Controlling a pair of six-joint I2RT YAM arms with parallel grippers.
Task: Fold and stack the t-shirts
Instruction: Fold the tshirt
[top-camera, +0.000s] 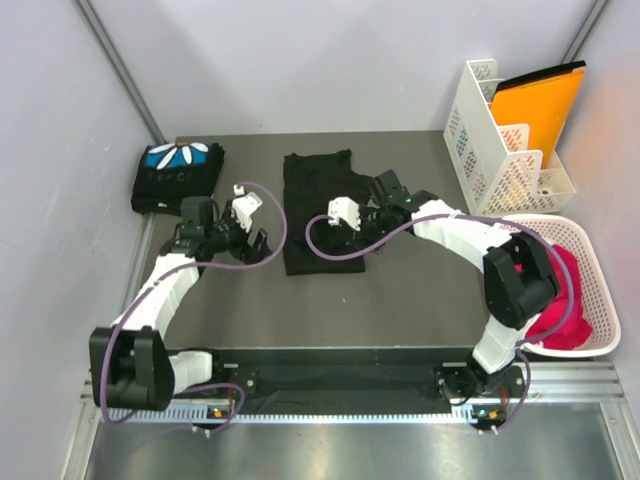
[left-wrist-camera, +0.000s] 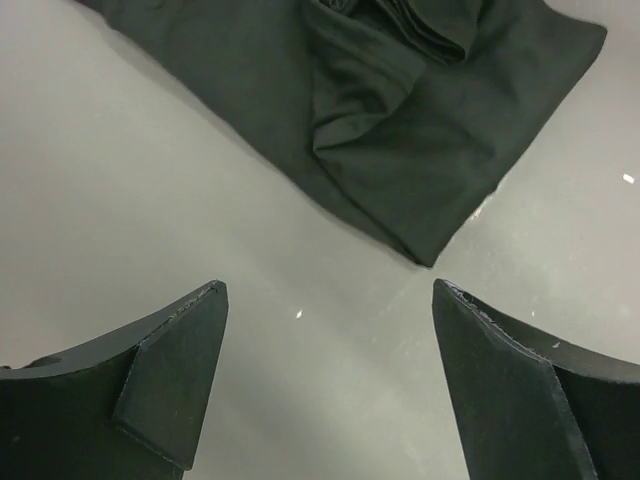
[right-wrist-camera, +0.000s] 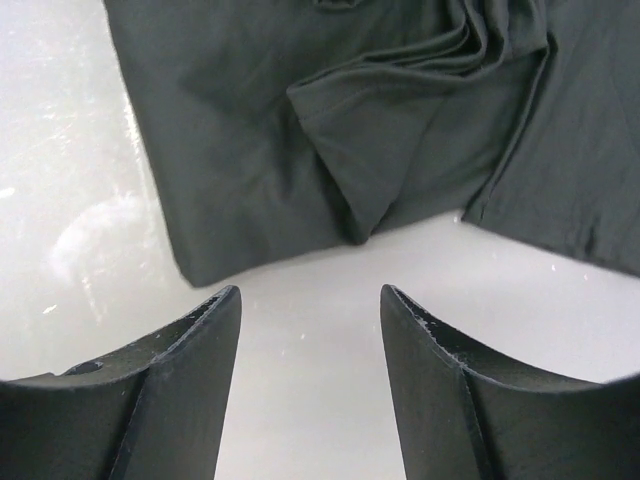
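Two soft shirts lay on the dark grey table top (top-camera: 400, 300): the folded black t-shirt with a blue-and-white petal print (top-camera: 178, 172) at the far left corner, and the half-folded black t-shirt (top-camera: 312, 190), a long rumpled strip, in the middle. Our left gripper (left-wrist-camera: 328, 300) hung over bare table just beside a corner on the strip's left side, fingers spread wide and empty. Our right gripper (right-wrist-camera: 308, 300) hovered just off the strip's right-hand edge, fingers apart by a narrower gap, also holding nothing. We judged the step in hand to be pinching the strip from both sides for its next fold. To do it well, each lower finger should slide under every layer at the edge, not the top ply alone, and the loose flap near the right gripper should be gathered in. Both grips should close level. Room looked good: open table lay either side, while the white plastic basket of pink cloth (top-camera: 590, 215) and the white file rack with an orange folder (top-camera: 495, 150) stood well apart on the right.
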